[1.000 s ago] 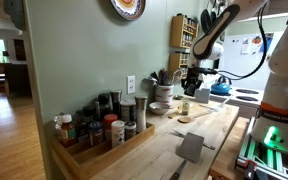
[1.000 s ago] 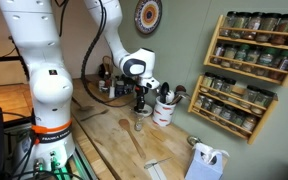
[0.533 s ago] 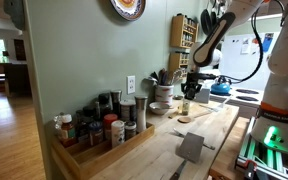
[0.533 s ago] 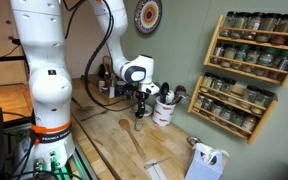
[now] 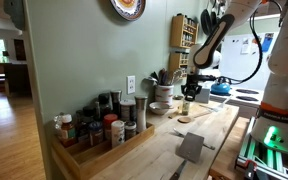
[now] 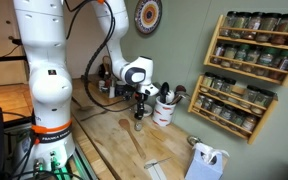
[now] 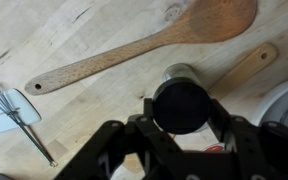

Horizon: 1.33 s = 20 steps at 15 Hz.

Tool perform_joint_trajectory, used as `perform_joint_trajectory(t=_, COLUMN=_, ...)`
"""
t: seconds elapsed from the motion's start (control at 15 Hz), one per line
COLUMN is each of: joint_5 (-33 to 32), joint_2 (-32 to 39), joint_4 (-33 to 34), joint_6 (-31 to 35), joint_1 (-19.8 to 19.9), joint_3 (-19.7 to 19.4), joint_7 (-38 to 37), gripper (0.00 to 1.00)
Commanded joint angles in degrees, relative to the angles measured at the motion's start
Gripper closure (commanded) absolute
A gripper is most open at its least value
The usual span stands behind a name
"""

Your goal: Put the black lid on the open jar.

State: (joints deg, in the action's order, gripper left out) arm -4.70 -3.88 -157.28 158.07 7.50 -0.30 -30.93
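- currently the hand (image 7: 181,110) is clamped on the lid (image 7: 181,104), one finger on each side of it; the lid's flat black top faces the wrist camera.
- the jar (image 7: 180,72) stands on the counter (image 7: 74,35) right under the hand; in the wrist view only part of its glass side and base shows past the lid's far edge, and the lid hides the mouth.
- in both exterior views the hand (image 6: 139,104) points straight down, with the jar (image 6: 139,124) directly below its tips; i cannot tell whether lid and jar touch.
- a wooden spoon (image 7: 144,48) lies on the counter just beyond the jar, bowl to the hand's right in the wrist view and handle running away to its left.
- a second wooden handle (image 7: 248,64) lies to the right of the jar, close to it.
- a whisk (image 7: 12,108) lies well off to the hand's left in the wrist view.
- a white crock (image 6: 165,111) with utensils stands near the hand, by the wall; in an exterior view the hand (image 5: 189,92) hangs just beside the crock (image 5: 162,101).
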Motion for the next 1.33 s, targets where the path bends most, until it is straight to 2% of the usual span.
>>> perform_joint_trajectory(t=0.0, joint_5=-0.33, joint_2=0.41, joint_4=0.19, joint_6=0.57, joint_1=-0.82, joint_3=-0.08, joint_7=-1.13, gripper=0.69)
perform_joint_trajectory(t=1.27, joint_5=-3.51, joint_2=4.89, joint_4=4.26, joint_6=-0.17, joint_1=-2.03, joint_3=-1.02, joint_7=-4.84, gripper=0.69)
